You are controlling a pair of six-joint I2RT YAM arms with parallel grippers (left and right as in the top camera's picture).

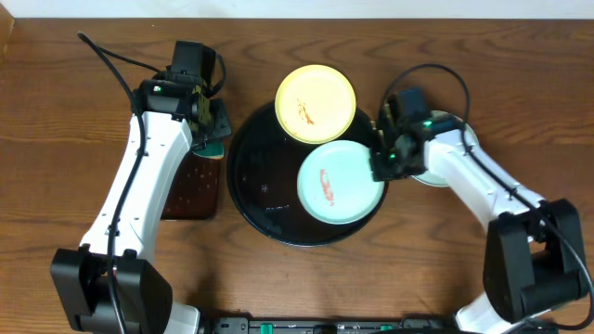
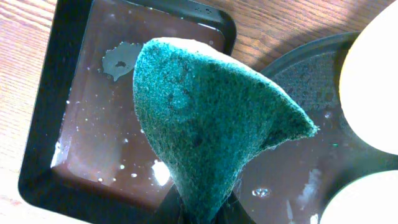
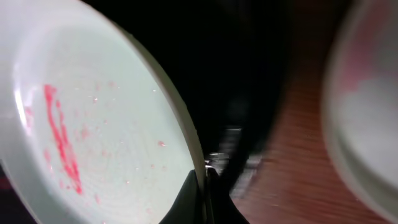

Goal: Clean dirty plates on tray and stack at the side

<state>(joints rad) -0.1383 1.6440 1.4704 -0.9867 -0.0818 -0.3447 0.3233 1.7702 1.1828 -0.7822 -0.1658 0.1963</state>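
1. Green sponge fills my left wrist view. The left claw pinches it from above, over the far end of the rectangular tray of brownish water, beside the round tray.
2. On the overhead view, the right claw is closed on the right rim of the aqua plate. My right wrist camera shows its fingers clamped on that edge.
3. That aqua plate lies inside the round tray, towards its right side, with a red smear across the middle.
4. The yellow plate overlaps the tray's far rim, touching or just beside the aqua plate, and has small reddish marks near its centre.
5. A third plate sits on the desk just right of the tray, partly under my right arm. It is too blurred for me to judge how clean it is.
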